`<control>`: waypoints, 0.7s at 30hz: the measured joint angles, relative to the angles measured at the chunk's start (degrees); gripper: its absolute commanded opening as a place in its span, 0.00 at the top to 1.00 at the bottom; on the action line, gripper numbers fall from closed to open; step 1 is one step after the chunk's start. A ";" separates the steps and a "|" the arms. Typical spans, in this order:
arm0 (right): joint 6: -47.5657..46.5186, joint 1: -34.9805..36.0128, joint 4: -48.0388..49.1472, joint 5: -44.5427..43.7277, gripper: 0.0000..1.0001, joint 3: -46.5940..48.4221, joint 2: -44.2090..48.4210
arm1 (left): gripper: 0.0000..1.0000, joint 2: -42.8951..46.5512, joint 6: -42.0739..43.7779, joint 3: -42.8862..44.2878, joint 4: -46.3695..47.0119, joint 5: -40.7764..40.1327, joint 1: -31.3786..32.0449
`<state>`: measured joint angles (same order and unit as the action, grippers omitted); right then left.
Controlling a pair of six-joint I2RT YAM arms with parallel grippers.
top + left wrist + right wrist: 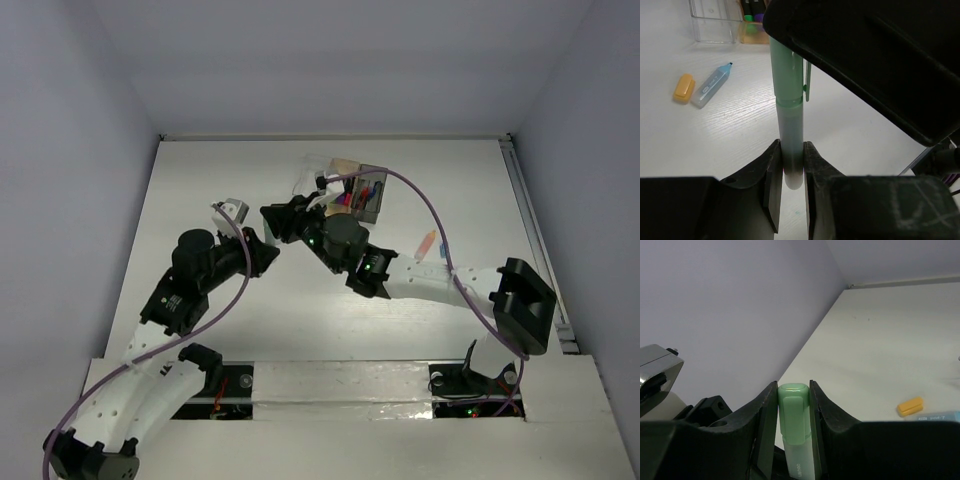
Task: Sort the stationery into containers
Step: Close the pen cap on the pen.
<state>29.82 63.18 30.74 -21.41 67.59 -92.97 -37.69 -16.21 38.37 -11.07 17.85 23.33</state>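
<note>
A green marker (789,100) hangs above the table between both grippers. My left gripper (792,160) is shut on its pale rear end. My right gripper (794,390) is shut on its green cap (795,410). In the top view the two grippers, left (262,250) and right (285,222), meet in mid-table in front of the containers. The clear box (312,180), tan-orange box (345,170) and dark grey box (365,195) stand in a row at the back; the grey one holds red and blue pens. The clear box (712,22) looks empty.
An orange piece (684,88) and a light-blue marker (712,86) lie loose on the table, also seen in the top view at the right (428,242). The right arm's black body (880,65) fills the left wrist view's right side. White walls enclose the table.
</note>
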 measured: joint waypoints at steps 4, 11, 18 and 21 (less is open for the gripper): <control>-0.26 0.42 0.79 -0.55 0.97 -0.09 0.00 | 1.00 0.31 -0.22 0.00 0.04 0.94 -0.50; -1.81 0.66 -1.42 1.11 1.00 0.09 0.09 | 1.00 0.39 -0.44 0.00 -0.94 1.29 -0.63; -2.34 0.66 -6.67 2.47 1.00 -0.20 1.49 | 1.00 -0.24 -0.37 0.00 -3.32 2.95 -0.57; -1.88 0.66 -6.95 2.95 1.00 -1.36 2.62 | 1.00 -0.31 -0.33 0.00 -3.37 4.00 -0.52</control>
<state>27.94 63.83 23.79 -18.46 66.24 -90.35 -38.00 -16.53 38.37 -14.44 21.85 22.81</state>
